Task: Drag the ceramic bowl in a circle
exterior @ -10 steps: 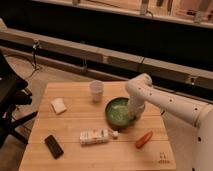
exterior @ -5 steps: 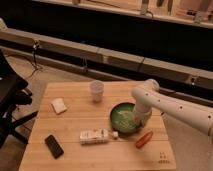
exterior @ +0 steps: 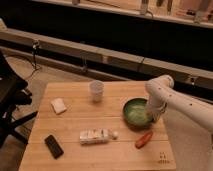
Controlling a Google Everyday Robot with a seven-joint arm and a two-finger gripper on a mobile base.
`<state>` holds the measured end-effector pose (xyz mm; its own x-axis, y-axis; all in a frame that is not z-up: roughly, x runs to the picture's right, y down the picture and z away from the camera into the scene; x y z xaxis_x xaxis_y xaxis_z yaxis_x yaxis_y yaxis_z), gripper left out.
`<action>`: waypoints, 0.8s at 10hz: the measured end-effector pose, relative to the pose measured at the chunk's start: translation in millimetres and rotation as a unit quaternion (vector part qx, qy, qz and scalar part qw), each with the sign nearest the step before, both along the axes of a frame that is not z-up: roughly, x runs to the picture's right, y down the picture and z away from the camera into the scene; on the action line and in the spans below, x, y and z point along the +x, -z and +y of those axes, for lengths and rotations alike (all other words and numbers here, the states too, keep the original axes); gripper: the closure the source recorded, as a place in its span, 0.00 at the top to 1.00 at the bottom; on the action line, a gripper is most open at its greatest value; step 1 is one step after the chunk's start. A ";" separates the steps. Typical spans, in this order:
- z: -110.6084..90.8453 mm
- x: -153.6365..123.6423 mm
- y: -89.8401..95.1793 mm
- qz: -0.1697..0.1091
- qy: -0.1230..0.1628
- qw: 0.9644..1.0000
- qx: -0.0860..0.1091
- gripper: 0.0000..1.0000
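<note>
With the gripper (exterior: 150,117) down at the right rim of the ceramic bowl (exterior: 133,113), right of centre in the frame, I cannot tell its grip; the drag seems underway, but 1 view cannot show how much circle remains.

One tabletop (exterior: 75,120) bears one ceramic bowl (exterior: 133,111), one white cup (exterior: 96,91), one pale block (exterior: 58,105), one black phone (exterior: 54,146), one white bottle (exterior: 94,135), one red item (exterior: 144,139); one claw (exterior: 150,117) at the bowl's right rim.

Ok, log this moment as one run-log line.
gripper: lowered at ceramic bowl's right rim | ceramic bowl: upright, right part of table | white cup: upright, left of bowl, apart from it
</note>
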<state>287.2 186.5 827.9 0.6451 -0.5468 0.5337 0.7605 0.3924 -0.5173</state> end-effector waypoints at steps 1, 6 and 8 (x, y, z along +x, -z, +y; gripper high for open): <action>-0.7 -6.0 -1.1 -0.004 0.004 1.000 0.000 0.01; -8.3 -53.6 -4.5 -0.006 0.008 1.000 0.003 0.01; -10.4 -43.3 -5.8 -0.015 0.014 1.000 0.004 0.01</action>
